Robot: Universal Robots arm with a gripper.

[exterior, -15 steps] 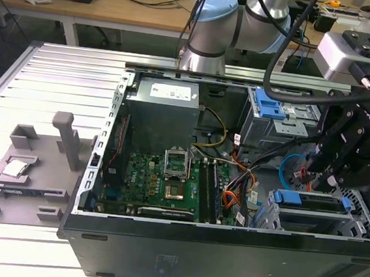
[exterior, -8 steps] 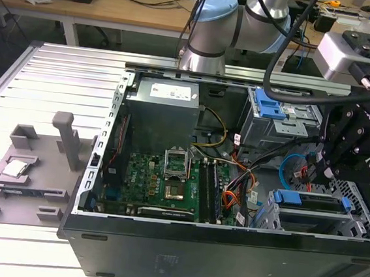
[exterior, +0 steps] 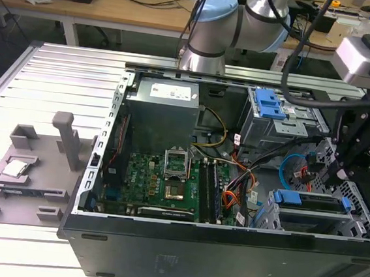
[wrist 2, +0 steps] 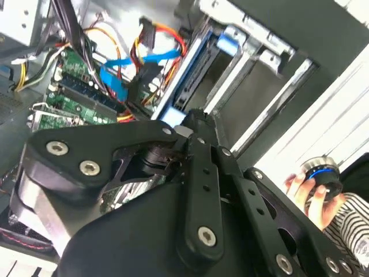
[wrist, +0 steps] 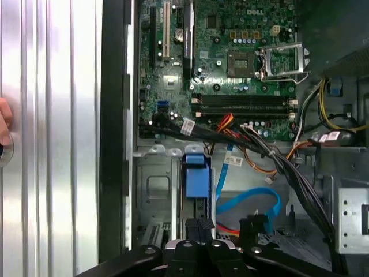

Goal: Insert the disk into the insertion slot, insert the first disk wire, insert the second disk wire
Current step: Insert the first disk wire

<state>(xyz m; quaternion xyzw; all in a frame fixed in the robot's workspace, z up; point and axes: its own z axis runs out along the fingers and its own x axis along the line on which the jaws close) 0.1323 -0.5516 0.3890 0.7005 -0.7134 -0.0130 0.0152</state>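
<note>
At the lower right of the exterior view, the disk (exterior: 313, 202) is shown seated in the insertion slot (exterior: 360, 214). The second disk wire (exterior: 290, 167) appears unplugged. The grip of the gripper (exterior: 340, 173) cannot be told.

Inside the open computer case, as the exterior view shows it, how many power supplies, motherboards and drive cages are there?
Power supply: 1
Motherboard: 1
Drive cages: 2 (upper grey cage, insertion slot)
Total: 4
</note>
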